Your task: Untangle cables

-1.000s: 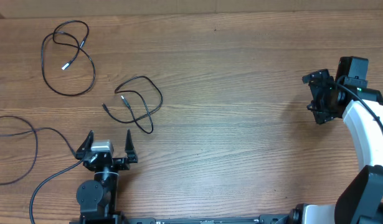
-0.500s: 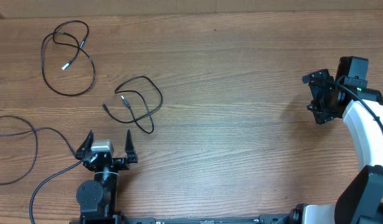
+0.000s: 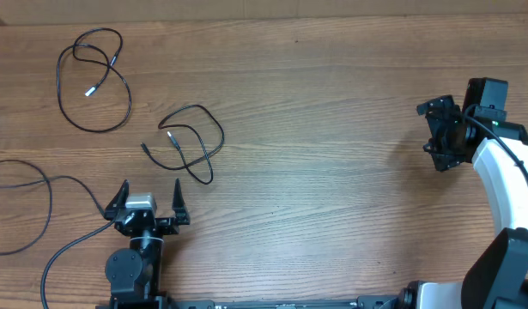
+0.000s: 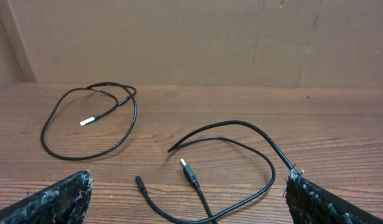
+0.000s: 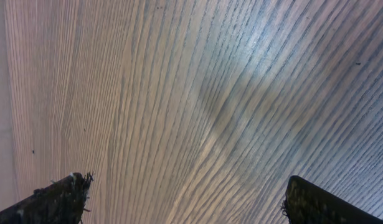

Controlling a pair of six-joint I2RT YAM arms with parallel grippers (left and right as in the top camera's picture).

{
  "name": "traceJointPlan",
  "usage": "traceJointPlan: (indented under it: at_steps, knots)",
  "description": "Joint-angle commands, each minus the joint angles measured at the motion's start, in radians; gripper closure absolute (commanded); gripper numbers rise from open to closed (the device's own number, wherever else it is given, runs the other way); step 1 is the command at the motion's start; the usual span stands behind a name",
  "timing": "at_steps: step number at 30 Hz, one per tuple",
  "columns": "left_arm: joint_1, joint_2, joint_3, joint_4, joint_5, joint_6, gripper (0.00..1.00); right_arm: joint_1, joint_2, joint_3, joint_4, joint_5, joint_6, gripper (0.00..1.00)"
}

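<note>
Two thin black cables lie apart on the wooden table. One cable (image 3: 96,81) is looped at the far left with a silver tip; it also shows in the left wrist view (image 4: 91,121). The second cable (image 3: 195,142) lies in a loose loop just beyond my left gripper (image 3: 150,199), with a silver plug end (image 4: 190,173). My left gripper (image 4: 188,202) is open and empty, just short of that cable. My right gripper (image 3: 435,133) is open and empty at the far right, over bare wood (image 5: 185,199).
A thicker black cord (image 3: 32,210) from the left arm curves over the table's left edge. A brown cardboard wall (image 4: 197,37) stands behind the table's far edge.
</note>
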Motion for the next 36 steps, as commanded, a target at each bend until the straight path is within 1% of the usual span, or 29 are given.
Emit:
traceJointPlan:
  at_steps: [1, 21, 31, 36]
  knots:
    - [0.005, -0.011, -0.008, 0.004, 0.014, 0.001, 0.00, -0.001, -0.002, 0.018, 0.003, 0.013, -0.007, 0.00]
    - [0.005, -0.011, -0.008, 0.004, 0.014, 0.001, 0.00, -0.001, -0.006, 0.016, 0.002, 0.013, -0.007, 0.00]
    - [0.005, -0.011, -0.008, 0.004, 0.014, 0.001, 0.00, 0.000, -0.072, 0.016, 0.002, 0.013, -0.007, 0.00]
    - [0.005, -0.011, -0.008, 0.004, 0.014, 0.001, 0.00, 0.000, -0.139, 0.014, 0.001, 0.013, -0.007, 0.00]
